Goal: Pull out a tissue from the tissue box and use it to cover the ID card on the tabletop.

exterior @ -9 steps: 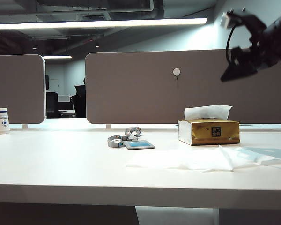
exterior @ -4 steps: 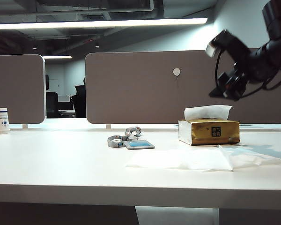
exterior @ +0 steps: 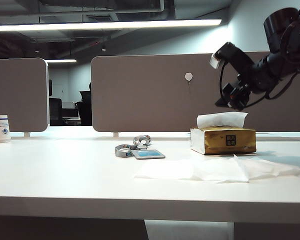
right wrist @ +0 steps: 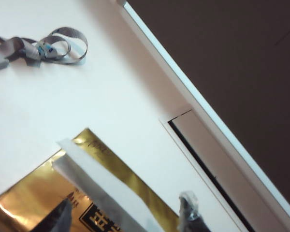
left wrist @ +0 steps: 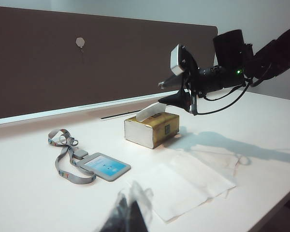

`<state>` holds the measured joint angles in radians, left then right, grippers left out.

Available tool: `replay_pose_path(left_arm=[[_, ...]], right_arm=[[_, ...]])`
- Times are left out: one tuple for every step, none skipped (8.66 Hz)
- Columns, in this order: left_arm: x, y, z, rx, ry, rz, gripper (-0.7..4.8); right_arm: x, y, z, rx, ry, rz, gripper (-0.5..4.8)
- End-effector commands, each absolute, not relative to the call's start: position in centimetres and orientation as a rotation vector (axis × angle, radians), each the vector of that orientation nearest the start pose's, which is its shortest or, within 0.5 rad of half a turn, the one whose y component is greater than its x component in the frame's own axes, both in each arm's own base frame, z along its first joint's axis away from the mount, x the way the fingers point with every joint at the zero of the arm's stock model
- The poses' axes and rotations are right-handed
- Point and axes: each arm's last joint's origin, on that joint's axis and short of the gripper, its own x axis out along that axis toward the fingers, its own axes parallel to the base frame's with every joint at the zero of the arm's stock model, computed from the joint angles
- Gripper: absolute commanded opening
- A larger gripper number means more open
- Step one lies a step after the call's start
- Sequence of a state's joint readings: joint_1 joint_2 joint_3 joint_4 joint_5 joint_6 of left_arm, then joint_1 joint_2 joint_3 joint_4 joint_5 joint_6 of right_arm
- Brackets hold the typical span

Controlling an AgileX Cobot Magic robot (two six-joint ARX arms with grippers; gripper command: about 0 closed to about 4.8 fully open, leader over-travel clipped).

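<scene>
The right end effector (exterior: 231, 102) hung above the tissue box (exterior: 223, 140) with its jaws partly open, grasping nothing. The left end effector (left wrist: 127, 216) showed only as a dark blur, its jaws shut on nothing. The shiny gold box bore a black label with gold characters. A creased white sheet (exterior: 215, 169) lay before it on the bench (exterior: 65, 175). The blue ID card (exterior: 148, 154) lay uncovered nearby, beside its coiled grey lanyard (exterior: 132, 145).

The tissue box (exterior: 223, 140) carries a small black square label (exterior: 231, 140) with gold characters, too small to read.
</scene>
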<state>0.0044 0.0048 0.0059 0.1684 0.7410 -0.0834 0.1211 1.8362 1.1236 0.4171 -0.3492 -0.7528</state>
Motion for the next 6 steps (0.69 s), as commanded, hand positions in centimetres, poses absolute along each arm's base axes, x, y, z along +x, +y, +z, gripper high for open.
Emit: replay_pose_path(left_arm=[[8.9,-1.9,18.2,-0.014,-0.142,-0.741,-0.05],[8.9,-1.9,18.2,-0.014,-0.142,-0.742,-0.05],[8.9,-1.9,18.2,-0.014,-0.142,-0.741,-0.05],[8.9,-1.9,18.2,-0.014,-0.142,-0.741,-0.05],[8.9,-1.9,18.2,-0.015,-0.142,-0.739,-0.05],[8.9,-1.9,18.2,-0.015,-0.142,-0.738,-0.05]], right_arm=[[40.6,5.9,20.2,-0.709,0.134,0.552,2.84],[41.3,5.9,19.3,-0.707,0.153,0.554,2.83],[42.8,6.1,19.1,-0.711,0.147,0.538,2.83],[43.3,6.1,19.3,-0.715,0.144,0.522,2.73],[43.5,6.1,19.4,-0.72,0.145,0.503,2.69],[43.5,6.0,19.4,-0.72,0.146,0.5,2.53]])
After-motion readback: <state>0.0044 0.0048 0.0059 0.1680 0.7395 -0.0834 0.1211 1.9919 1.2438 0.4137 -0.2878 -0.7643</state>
